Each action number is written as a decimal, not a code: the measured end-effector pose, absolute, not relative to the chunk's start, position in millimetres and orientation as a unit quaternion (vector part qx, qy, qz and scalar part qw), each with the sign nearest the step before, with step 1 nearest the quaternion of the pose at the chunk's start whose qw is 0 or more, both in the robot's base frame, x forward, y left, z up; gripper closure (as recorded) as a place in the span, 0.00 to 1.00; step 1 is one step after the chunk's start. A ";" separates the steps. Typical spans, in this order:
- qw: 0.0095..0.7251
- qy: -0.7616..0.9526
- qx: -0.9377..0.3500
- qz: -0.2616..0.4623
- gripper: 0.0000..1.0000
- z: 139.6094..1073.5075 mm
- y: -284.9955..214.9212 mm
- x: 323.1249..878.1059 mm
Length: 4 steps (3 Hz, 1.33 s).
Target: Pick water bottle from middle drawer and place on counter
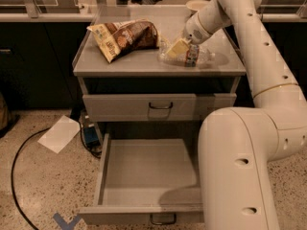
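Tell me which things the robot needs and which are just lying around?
Needed: small clear plastic water bottle, open grey metal drawer, flat grey counter, gripper at the bottle.
Lying about: brown-and-cream snack bag, white paper sheet.

Gripper (178, 47) sits right at the water bottle (194, 56) on the counter's right side: bottle's clear crinkly plastic w/ a glossy label band, and the arm (252, 47) is smooth off-white plastic, semi-gloss. Counter (139, 63) looks like matt grey metal, scuffed, and the open drawer (103, 169) below is the same dull grey sheet metal, smooth inside. Snack bag (125, 37) is shiny crinkled film, floor (38, 190) is speckled stone-look w/ a slight sheen, & the sheet (60, 133) on it reads as plain matt paper.
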State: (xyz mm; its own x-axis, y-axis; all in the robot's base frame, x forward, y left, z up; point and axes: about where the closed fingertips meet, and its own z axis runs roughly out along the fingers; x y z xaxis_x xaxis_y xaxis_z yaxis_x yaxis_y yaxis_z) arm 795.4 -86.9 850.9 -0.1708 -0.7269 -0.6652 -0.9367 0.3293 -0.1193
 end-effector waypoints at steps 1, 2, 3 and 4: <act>0.325 0.748 -0.556 0.162 0.58 850.9 -86.9 795.4; 0.325 0.748 -0.556 0.162 0.35 850.9 -86.9 795.4; 0.325 0.748 -0.556 0.162 0.12 850.8 -86.8 795.4; 0.325 0.748 -0.556 0.162 0.00 850.8 -86.8 795.5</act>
State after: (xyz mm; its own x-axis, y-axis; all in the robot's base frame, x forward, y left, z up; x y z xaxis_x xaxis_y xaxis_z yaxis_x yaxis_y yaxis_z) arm 795.5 -86.8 850.8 -0.1708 -0.7269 -0.6652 -0.9367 0.3292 -0.1192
